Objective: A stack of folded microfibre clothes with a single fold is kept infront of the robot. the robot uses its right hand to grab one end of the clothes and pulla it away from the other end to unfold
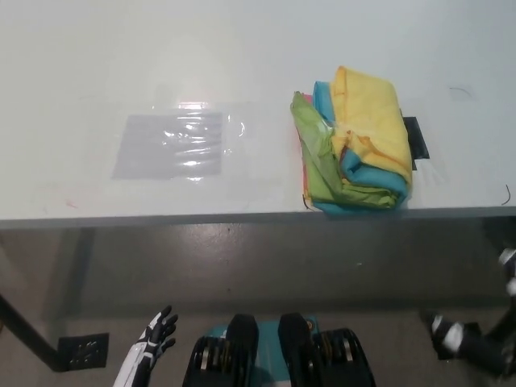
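Head view looks steeply down on a pale bench (242,72) whose front edge runs across the middle of the picture. On its right part, close to that edge, lies the stack of folded cloths (355,141): a yellow cloth (371,117) on top, blue (355,165) and green (318,153) layers showing beneath and to the left, and a thin pink edge at the far left side. The stack is rumpled and slightly fanned out toward the left. A small black patch (416,137) on the bench pokes out from under the stack's right side. To the left, well apart from the cloths, a clear shiny sheet (173,143) lies flat on the bench. Nothing stands between the stack and the bench's front edge.

Below the bench, the white left hand (157,334) hangs at the lower left, fingers spread and holding nothing. The black right hand (459,339) sits low at the bottom right, well clear of the cloths; I cannot tell how its fingers are set. A dark bench leg (28,334) slants across the lower left corner, over the grey floor.
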`<state>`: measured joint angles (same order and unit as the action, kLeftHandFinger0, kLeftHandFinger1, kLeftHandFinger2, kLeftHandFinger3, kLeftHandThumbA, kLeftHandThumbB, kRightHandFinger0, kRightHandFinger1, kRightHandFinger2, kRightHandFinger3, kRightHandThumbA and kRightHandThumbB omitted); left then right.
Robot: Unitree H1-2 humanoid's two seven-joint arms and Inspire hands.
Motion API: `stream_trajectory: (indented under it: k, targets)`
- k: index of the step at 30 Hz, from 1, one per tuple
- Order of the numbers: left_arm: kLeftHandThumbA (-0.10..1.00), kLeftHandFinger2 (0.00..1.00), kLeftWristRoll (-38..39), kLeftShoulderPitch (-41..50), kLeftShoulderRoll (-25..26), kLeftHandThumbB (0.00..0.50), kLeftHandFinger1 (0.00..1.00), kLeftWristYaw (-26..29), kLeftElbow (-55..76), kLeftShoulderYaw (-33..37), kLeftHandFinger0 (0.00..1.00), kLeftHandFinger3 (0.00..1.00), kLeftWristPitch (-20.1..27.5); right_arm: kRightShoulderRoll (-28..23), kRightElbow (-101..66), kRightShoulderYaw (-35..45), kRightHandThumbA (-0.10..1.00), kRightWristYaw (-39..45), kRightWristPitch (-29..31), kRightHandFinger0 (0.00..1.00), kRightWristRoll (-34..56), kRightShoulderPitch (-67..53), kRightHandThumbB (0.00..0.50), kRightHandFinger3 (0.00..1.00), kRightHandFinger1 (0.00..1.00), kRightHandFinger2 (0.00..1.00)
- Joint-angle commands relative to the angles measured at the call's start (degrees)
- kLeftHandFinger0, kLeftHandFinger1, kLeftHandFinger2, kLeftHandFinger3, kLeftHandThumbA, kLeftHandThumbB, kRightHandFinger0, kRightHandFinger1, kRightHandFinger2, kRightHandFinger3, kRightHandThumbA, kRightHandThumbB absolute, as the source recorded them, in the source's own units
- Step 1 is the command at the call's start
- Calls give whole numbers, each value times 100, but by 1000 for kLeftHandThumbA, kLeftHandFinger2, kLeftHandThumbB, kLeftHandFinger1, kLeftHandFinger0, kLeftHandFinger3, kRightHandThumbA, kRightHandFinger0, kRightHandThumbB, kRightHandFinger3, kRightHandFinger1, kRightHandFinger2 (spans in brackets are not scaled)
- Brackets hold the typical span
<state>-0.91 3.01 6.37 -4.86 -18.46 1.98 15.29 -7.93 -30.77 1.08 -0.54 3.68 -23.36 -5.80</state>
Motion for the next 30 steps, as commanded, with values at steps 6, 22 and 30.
stream_trajectory:
  k: [6, 22, 30]
  targets:
    - [1000, 1000, -190, -205, 196, 500, 1000, -66, 35, 58, 1000, 1000, 488, -404, -1269, 32, 1000, 1962, -2854, 1000, -1855, 3227, 369, 1000, 1000, 1000]
    - [1000, 1000, -215, -216, 213, 500, 1000, -86, -3, 119, 1000, 1000, 505, 729, 1629, -544, 996, 2180, -3061, 1000, -2735, 4896, 403, 1000, 1000, 1000]
    - [1000, 1000, -358, -227, 220, 500, 1000, 8, 0, 140, 1000, 1000, 510, 1007, 2720, -756, 1000, 1942, -3061, 1000, -3087, 4930, 417, 1000, 1000, 1000]
